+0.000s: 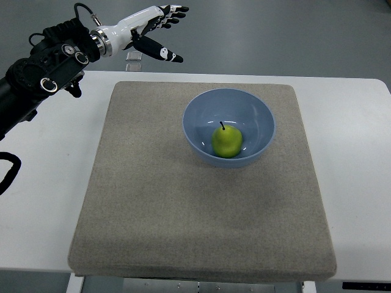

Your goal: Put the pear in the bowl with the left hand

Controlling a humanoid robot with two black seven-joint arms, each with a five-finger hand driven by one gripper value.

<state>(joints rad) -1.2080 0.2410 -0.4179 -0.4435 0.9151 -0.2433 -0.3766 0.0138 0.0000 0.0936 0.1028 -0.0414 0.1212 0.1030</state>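
One green pear (227,141) sits inside the pale blue round bowl (201,110); we judge placing done, our left hand (153,30) spread empty, free to rest.

A white surface (55,183) fills most of the view, its far edge running in front of a grey floor (275,36). A grey-beige mat (183,207) lies flat on the surface and covers its middle, leaving white strips bare to the left and right of the mat. A blue bowl (229,127) stands on the mat, toward the mat's far side and a little right of its centre.
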